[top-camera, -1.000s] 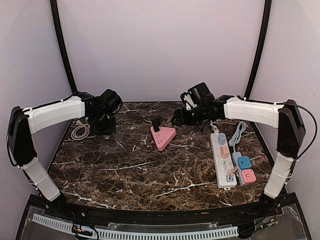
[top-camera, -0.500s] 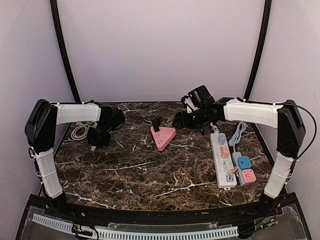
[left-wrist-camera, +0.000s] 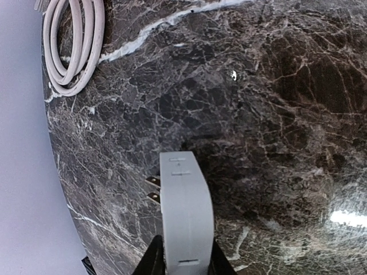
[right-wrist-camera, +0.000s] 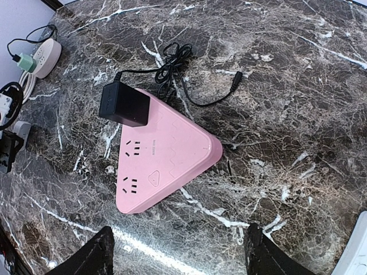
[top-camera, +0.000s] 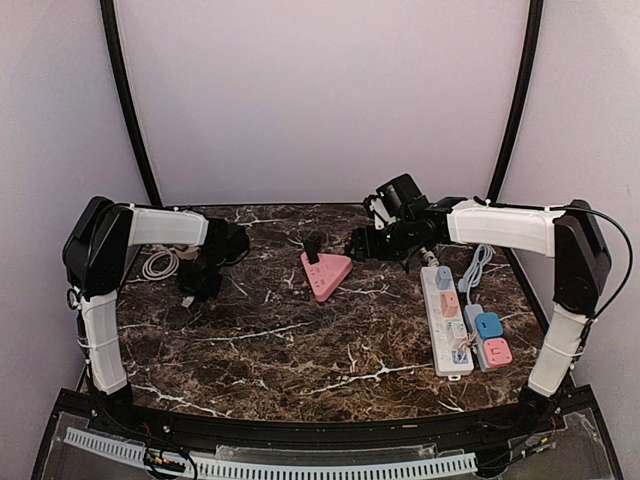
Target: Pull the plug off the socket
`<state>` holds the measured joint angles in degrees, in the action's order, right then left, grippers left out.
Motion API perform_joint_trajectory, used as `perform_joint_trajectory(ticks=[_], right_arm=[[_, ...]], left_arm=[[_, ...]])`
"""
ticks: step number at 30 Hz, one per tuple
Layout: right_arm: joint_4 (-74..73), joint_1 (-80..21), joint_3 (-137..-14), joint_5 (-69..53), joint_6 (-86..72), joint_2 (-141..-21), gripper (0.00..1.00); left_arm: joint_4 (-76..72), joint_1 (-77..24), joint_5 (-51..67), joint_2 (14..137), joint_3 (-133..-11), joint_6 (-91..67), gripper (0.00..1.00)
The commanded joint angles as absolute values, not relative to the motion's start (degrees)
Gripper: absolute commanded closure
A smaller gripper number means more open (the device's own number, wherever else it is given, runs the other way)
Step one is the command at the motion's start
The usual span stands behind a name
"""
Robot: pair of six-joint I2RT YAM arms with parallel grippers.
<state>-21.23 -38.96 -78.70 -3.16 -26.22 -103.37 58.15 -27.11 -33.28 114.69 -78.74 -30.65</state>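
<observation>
A pink triangular socket [top-camera: 326, 272] lies mid-table with a black plug [top-camera: 313, 247] standing in its far corner. In the right wrist view the socket [right-wrist-camera: 163, 157] and the black plug [right-wrist-camera: 124, 105] lie ahead of my right gripper [right-wrist-camera: 179, 258], which is open and empty above the table; from above the gripper [top-camera: 365, 243] hovers just right of the socket. My left gripper [left-wrist-camera: 183, 260] is opening to release a white plug [left-wrist-camera: 184, 212], its two metal prongs pointing left, low over the marble. From above, the left gripper [top-camera: 192, 285] is at the table's left.
A coiled white cable [top-camera: 158, 264] lies at the far left, also in the left wrist view [left-wrist-camera: 71, 40]. A white power strip [top-camera: 445, 320] with several plugs and blue and pink adapters [top-camera: 487, 338] lies at the right. A black cable [right-wrist-camera: 189, 80] trails behind the socket.
My left arm has folded back and its gripper has moved down and toward the near left, close to the table. The right arm has barely moved.
</observation>
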Motion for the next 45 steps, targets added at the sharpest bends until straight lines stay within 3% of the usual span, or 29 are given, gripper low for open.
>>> perform_joint_trajectory(ticks=[1,7,15,21,34,45], right_arm=[[-20.63,-38.76,-78.23,-3.25,-26.64,-102.41,0.25],[-20.61,-38.73,-78.48,-3.58,-26.65,-103.13,0.25],[-20.48,-38.76,-78.75,-4.02,-26.68,-104.75,0.26],[-19.67,-38.18,-79.18,-5.47,-26.84,-106.54,0.25],[-16.12,-32.08,-86.84,-16.42,-26.56,-117.43,0.25],[-11.48,-29.96,-90.97,-28.89,-30.14,-125.52,0.26]], left_arm=[[57.45,-26.65,-30.79,114.52,-79.78,-29.68,0.75],[56.8,-26.67,-27.08,113.96,-80.36,-29.26,0.6],[55.52,-26.72,-22.08,111.67,-81.35,-28.42,0.51],[54.27,-26.74,-16.49,108.55,-82.32,-28.32,0.5],[35.85,-27.59,13.32,99.38,-78.99,-36.99,0.48],[29.1,-30.76,19.92,102.04,-81.54,-41.73,0.48]])
